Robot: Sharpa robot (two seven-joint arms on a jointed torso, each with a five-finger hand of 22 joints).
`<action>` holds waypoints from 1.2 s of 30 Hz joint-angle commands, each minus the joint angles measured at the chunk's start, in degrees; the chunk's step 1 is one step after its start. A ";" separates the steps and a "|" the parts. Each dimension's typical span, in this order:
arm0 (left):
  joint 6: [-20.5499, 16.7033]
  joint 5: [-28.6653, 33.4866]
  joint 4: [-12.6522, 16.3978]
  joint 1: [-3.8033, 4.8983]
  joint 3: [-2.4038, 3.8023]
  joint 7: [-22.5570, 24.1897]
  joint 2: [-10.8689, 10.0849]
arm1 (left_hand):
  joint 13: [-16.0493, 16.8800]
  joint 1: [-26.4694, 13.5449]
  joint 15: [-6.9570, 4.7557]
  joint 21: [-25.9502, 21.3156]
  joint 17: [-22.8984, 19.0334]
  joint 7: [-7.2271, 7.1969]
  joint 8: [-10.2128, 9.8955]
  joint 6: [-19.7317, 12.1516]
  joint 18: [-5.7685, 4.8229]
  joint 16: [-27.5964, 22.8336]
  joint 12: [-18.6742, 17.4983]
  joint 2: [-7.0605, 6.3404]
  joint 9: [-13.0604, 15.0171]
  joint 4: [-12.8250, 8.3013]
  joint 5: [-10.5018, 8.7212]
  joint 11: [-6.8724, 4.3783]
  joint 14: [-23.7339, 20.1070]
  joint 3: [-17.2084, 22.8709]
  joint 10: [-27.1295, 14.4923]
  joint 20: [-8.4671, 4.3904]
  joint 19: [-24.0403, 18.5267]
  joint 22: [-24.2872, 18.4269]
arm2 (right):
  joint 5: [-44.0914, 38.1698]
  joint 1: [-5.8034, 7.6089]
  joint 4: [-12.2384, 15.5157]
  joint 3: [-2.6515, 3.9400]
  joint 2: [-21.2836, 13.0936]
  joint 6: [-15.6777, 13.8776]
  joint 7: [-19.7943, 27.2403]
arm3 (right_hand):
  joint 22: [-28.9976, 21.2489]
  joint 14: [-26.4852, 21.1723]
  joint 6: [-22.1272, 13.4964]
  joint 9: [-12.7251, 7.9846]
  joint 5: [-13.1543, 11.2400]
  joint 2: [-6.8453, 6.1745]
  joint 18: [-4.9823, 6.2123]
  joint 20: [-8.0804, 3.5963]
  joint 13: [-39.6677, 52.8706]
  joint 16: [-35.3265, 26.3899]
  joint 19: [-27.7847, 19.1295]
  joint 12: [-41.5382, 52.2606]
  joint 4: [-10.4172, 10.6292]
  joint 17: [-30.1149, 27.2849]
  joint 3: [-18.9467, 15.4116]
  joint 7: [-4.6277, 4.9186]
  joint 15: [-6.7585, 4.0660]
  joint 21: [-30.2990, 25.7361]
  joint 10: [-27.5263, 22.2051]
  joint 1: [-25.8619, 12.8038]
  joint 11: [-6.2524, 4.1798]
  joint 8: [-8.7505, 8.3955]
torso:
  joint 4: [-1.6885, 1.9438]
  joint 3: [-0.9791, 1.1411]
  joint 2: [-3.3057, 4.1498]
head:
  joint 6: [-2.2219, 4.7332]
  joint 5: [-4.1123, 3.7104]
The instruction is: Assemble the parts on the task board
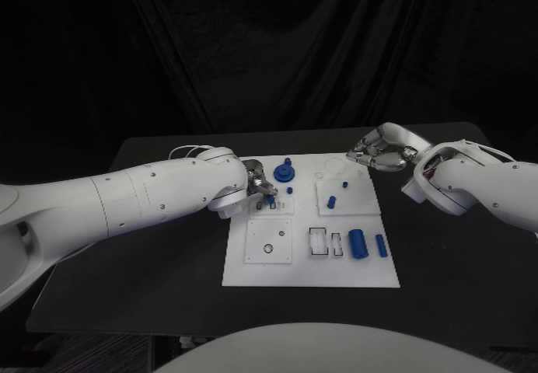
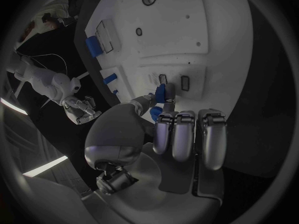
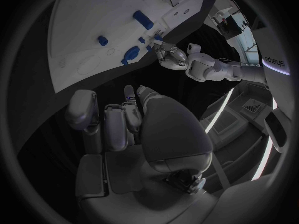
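Left hand (image 1: 256, 180) pinches a small blue part (image 2: 161, 92) over the white task board (image 1: 281, 272).
Right hand (image 1: 381, 149), fingers curled in and holding nothing, hovers off the board's far right corner; a blue cylinder (image 1: 358, 243) lies flat on the board nearer the robot.

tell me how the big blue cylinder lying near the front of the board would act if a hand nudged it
The blue cylinder lies on its side on the white task board, so a sideways nudge would probably roll it. It looks rigid and smooth, likely plastic, so fingers might slip on it. It seems small enough to be light.
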 commanded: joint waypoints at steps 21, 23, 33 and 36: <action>2.42 -0.37 0.21 -1.24 0.03 -0.04 -0.26 | 15.09 -1.47 -0.38 -0.20 11.86 -0.50 -1.09 0.17 -0.79 -0.69 0.15 0.17 0.63 1.72 -4.81 -0.22 5.02 -1.19 5.94 -0.36 6.14 15.09 | 0.01 -0.11 0.05 0.05 -0.14 2.08 -2.18 | 5.90 1.66 0.32 0.12 0.37 0.18 0.51 -0.03 -0.41 -0.54 -0.49 -0.56 -0.20 1.68 0.68 0.09 -0.33 -0.86 -0.63 0.96 -0.04 -0.14 | 0.01 0.00 0.01 | 0.00 -0.01; 2.58 -0.37 0.26 -1.27 0.03 -0.07 -0.34 | 15.09 -1.48 -0.37 -0.20 11.67 -0.49 -1.14 0.12 -0.79 -0.76 0.15 0.15 0.66 1.75 -5.00 -0.21 4.97 -1.25 5.94 -0.35 6.14 15.09 | 0.01 -0.11 0.02 0.05 -0.13 2.19 -2.26 | 5.90 1.63 0.33 0.12 0.44 0.16 0.52 -0.04 -0.45 -0.61 -0.50 -0.60 -0.23 1.61 0.73 0.09 -0.33 -0.90 -0.65 1.05 -0.05 -0.14 | -0.02 0.01 0.02 | 0.00 0.10; 3.00 -0.37 0.72 -1.32 0.03 -0.14 -0.81 | 15.09 -1.37 -0.35 -0.20 11.27 -0.52 -1.20 0.07 -0.79 -0.91 0.15 0.13 0.72 1.69 -5.14 -0.20 4.86 -1.29 5.94 -0.33 6.14 15.09 | 0.01 -0.11 -0.04 0.05 -0.05 2.64 -2.59 | 5.84 1.60 0.33 0.13 0.57 0.12 0.55 -0.04 -0.54 -0.69 -0.58 -0.67 -0.28 1.53 0.81 0.09 -0.34 -1.13 -0.69 1.19 -0.05 -0.15 | -0.01 0.00 0.00 | 0.00 0.12; 2.92 -0.37 0.87 -1.33 0.03 -0.13 -0.94 | 15.09 -1.19 -0.35 -0.20 11.18 -0.54 -1.23 0.06 -0.79 -0.95 0.15 0.15 0.78 1.56 -5.08 -0.21 4.83 -1.25 5.94 -0.32 6.14 15.09 | 0.01 -0.11 -0.05 0.05 -0.04 2.74 -2.68 | 5.80 1.57 0.33 0.14 0.64 0.10 0.58 -0.04 -0.61 -0.74 -0.63 -0.73 -0.30 1.48 0.85 0.09 -0.34 -1.29 -0.74 1.26 -0.05 -0.16 | 0.00 0.00 -0.01 | 0.00 0.14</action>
